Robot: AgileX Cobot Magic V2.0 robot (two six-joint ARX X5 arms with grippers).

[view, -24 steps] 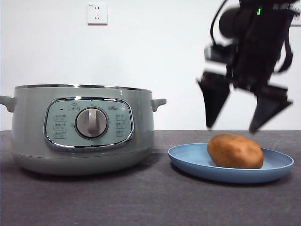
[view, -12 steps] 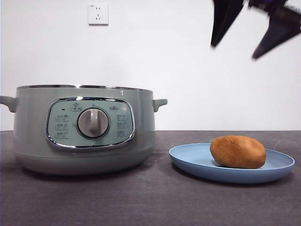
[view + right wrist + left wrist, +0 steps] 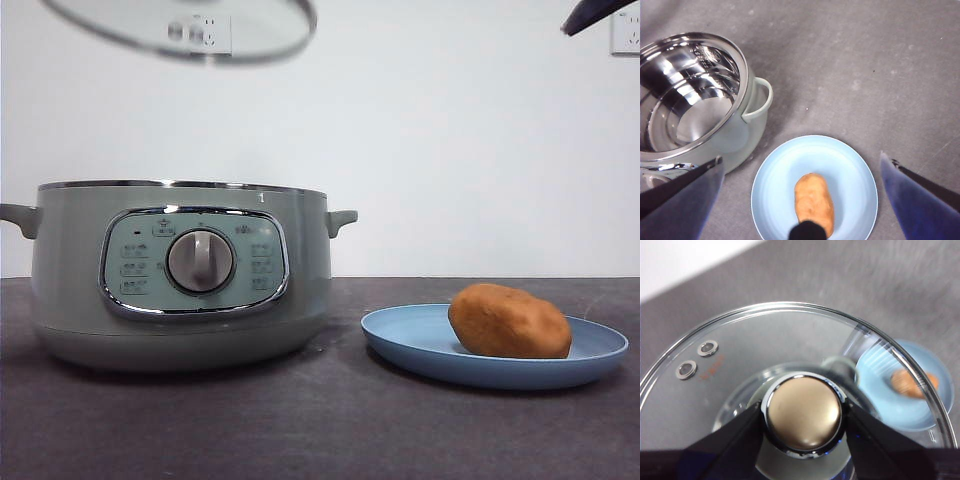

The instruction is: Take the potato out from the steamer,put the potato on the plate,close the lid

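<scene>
The orange-brown potato (image 3: 510, 321) lies on the light-blue plate (image 3: 410, 340), to the right of the sage-green steamer (image 3: 180, 270), which stands open. The right wrist view shows the potato (image 3: 813, 202), the plate (image 3: 850, 170) and the empty steel bowl of the steamer (image 3: 690, 95). My left gripper (image 3: 804, 415) is shut on the knob (image 3: 804, 412) of the glass lid (image 3: 740, 355) (image 3: 180, 30) and holds it in the air; its rim shows high above the steamer. My right gripper (image 3: 800, 200) is open and empty, high above the plate; one black tip shows at the top right corner (image 3: 598, 12).
A white wall with two sockets (image 3: 205, 32) stands behind the dark grey table (image 3: 320, 420). The steamer has small side handles (image 3: 340, 220) and a central dial (image 3: 200, 261).
The right gripper has risen from just above the plate to the top right corner. The lid has come into view above the steamer.
</scene>
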